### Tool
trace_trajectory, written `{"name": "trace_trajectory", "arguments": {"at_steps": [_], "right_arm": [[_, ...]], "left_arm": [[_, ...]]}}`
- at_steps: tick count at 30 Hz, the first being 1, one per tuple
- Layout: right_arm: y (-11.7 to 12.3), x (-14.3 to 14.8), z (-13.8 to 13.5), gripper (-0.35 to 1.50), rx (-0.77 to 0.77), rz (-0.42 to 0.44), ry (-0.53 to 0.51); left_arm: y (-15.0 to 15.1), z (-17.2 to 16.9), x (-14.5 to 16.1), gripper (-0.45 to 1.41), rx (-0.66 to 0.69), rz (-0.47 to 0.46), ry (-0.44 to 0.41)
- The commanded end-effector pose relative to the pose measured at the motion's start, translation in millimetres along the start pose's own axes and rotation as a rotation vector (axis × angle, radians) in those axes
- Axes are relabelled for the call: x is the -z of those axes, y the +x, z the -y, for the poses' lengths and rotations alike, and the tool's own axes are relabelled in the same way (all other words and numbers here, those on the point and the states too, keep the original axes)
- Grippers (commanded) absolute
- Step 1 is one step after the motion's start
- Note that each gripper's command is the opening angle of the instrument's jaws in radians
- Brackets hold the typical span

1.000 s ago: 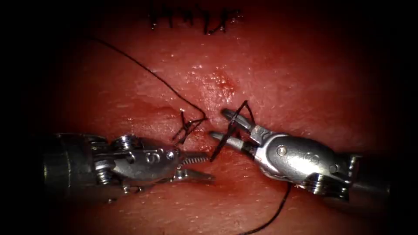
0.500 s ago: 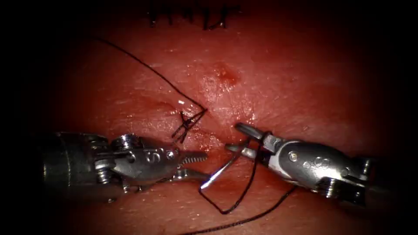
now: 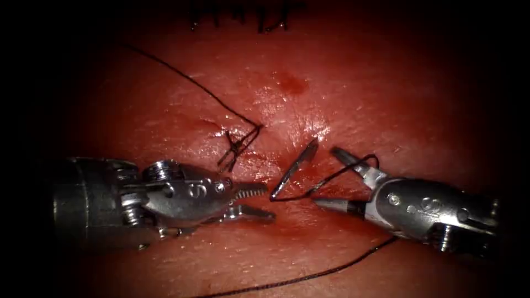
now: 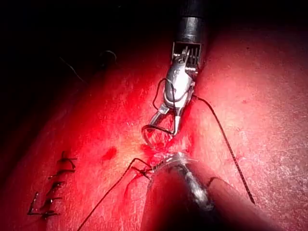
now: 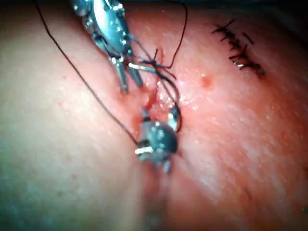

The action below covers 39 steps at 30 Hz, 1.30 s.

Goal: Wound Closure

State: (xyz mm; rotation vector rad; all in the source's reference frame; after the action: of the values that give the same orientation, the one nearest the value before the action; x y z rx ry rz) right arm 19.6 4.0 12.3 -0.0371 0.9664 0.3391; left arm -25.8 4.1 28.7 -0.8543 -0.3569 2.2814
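We see the needle (image 3: 295,168) lying free between the two tools, one end resting at the cut (image 3: 259,168) in the tissue (image 3: 386,99), apparently not buried, with the thread (image 3: 326,179) running from it across the right tool (image 3: 334,176), whose jaws stand wide and grip nothing. The left tool (image 3: 259,202) sits just left of the needle with its jaws narrowly parted and empty, below the knotted stitch (image 3: 237,149). We judge the needle light, stiff and slick, best gripped on its body away from the tip, while the thread is limp and the tissue soft and wet.
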Motion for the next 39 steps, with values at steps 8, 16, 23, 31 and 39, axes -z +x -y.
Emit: {"name": "trace_trajectory", "arguments": {"at_steps": [8,16,23,31,39], "right_arm": [[0.3,-0.3,0.6,1.31,0.022,-0.008,0.002],[0.5,-0.3,0.4,1.3,0.018,-0.019,-0.006],[1.5,-0.5,-0.6,1.28,0.008,-0.035,-0.04],[3.9,-0.4,-1.8,1.28,0.062,-0.04,-0.108],[5.6,-2.1,-2.6,1.28,0.141,-0.019,-0.149]], "left_arm": [[0.2,1.3,-1.6,-0.01,-0.001,-0.037,0.033],[-3.9,-0.1,-4.6,-0.22,-0.033,0.008,0.011],[-8.1,-2.4,-4.8,-0.13,-0.019,0.078,-0.03],[-9.4,-1.2,-6.1,-0.12,-0.008,0.086,-0.028],[-9.7,-0.7,-5.8,-0.1,-0.003,0.093,-0.038]]}}
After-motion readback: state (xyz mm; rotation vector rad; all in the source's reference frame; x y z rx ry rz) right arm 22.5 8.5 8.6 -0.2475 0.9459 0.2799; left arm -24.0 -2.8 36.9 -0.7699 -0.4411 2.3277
